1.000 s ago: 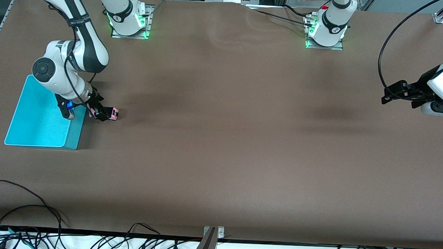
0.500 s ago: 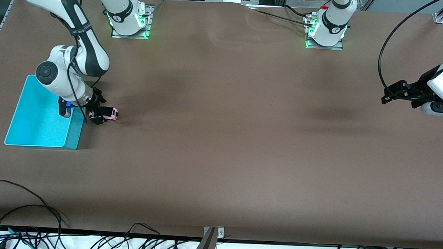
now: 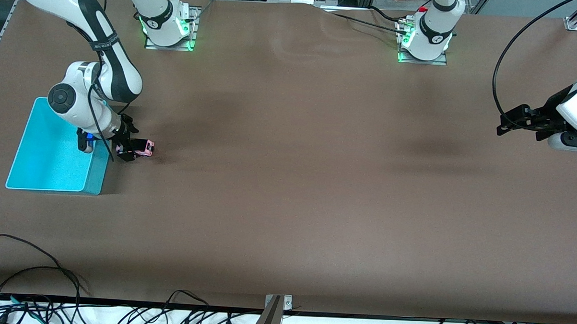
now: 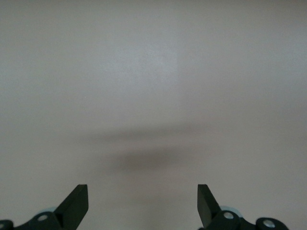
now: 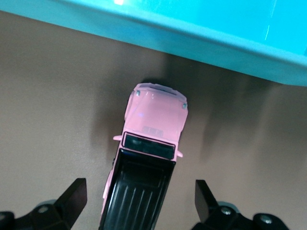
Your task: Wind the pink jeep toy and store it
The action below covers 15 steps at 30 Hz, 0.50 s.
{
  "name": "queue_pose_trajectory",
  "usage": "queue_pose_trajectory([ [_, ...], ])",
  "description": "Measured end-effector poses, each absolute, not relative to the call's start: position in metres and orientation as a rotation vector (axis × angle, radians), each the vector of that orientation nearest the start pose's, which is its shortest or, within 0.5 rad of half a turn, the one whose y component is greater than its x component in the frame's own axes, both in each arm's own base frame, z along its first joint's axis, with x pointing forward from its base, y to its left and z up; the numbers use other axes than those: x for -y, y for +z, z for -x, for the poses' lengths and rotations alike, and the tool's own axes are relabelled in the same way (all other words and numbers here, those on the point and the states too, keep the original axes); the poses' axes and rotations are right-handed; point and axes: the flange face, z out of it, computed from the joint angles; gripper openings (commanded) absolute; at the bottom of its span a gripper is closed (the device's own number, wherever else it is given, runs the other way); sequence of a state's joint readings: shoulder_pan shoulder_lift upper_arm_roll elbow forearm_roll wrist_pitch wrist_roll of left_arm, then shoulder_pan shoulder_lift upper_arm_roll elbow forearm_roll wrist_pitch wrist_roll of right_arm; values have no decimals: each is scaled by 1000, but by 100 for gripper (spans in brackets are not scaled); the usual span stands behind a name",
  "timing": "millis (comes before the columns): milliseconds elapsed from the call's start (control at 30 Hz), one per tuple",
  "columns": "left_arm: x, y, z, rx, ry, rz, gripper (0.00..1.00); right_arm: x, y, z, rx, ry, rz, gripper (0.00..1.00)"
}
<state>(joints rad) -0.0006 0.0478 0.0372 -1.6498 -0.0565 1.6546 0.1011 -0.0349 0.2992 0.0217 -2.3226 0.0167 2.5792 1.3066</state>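
Both arms have glossy white shells with black joint bands. Each base (image 3: pixel 167 21) sits on a metal plate, glows green at its foot and carries a red button on top. A black cable runs along the right arm (image 3: pixel 102 55), strapped by a lettered black band. The right gripper (image 3: pixel 131 149) and left gripper (image 3: pixel 510 123) are black; the fingers (image 5: pixel 74 194) are wedge-shaped, with silver screws at their mounts.

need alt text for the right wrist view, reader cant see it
A pink jeep toy with a black roof sits on the brown table between the right gripper's open fingers, its hood pointing toward the turquoise bin.
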Motion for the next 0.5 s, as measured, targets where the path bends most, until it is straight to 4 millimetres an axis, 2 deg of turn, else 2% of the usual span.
queue_pose_trajectory([
  [33,-15,567,-572,-94,63,3197,100,7,207,-517,-1952,69,2479,32],
  [67,-15,567,-572,-94,63,3197,100,7,206,-517,-1952,72,2482,24],
  [100,-15,567,-572,-93,63,3197,100,7,205,-517,-1953,74,2483,20],
  [167,-15,567,-572,-93,63,3197,100,7,203,-516,-1954,78,2485,3],
  [233,-15,567,-572,-93,63,3197,100,8,203,-516,-1957,77,2483,0],
  [500,-15,567,-572,-93,63,3197,100,10,211,-520,-1965,47,2463,0],
])
